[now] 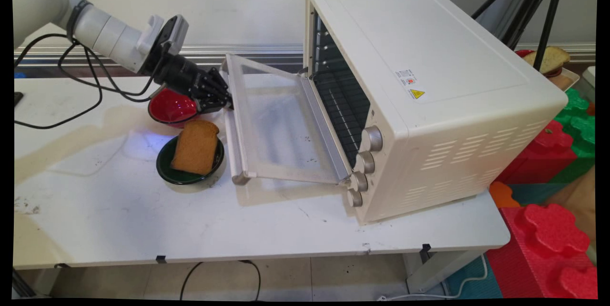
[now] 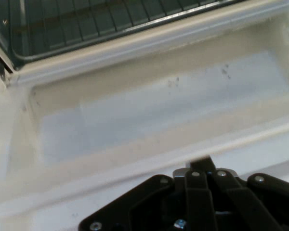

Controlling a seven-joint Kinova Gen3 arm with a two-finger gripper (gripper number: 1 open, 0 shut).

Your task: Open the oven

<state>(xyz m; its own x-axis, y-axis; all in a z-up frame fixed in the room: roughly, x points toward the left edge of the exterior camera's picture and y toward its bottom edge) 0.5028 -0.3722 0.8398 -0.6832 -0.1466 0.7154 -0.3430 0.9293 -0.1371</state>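
Note:
My gripper [image 1: 228, 101] [image 2: 202, 161] is shut, its tip against the handle edge [image 1: 230, 129] of the oven door [image 1: 276, 120] [image 2: 159, 110]. The door hangs open, nearly flat, off the white toaster oven [image 1: 429, 58]. In the hand view the door's glass fills the middle and the dark oven rack [image 2: 86, 24] lies beyond it. Just under the hand stands a red bowl [image 1: 169, 106], partly hidden by the gripper. A slice of brown bread [image 1: 195, 146] leans in a dark green bowl [image 1: 167, 170] nearer the front, close to the door's left edge.
Black cables [image 1: 86, 86] hang from the arm over the table's [image 1: 119, 220] left side. Red and green foam blocks [image 1: 553, 163] are stacked right of the table. A plate with bread [image 1: 548, 58] and black tripod legs [image 1: 543, 15] stand behind the oven.

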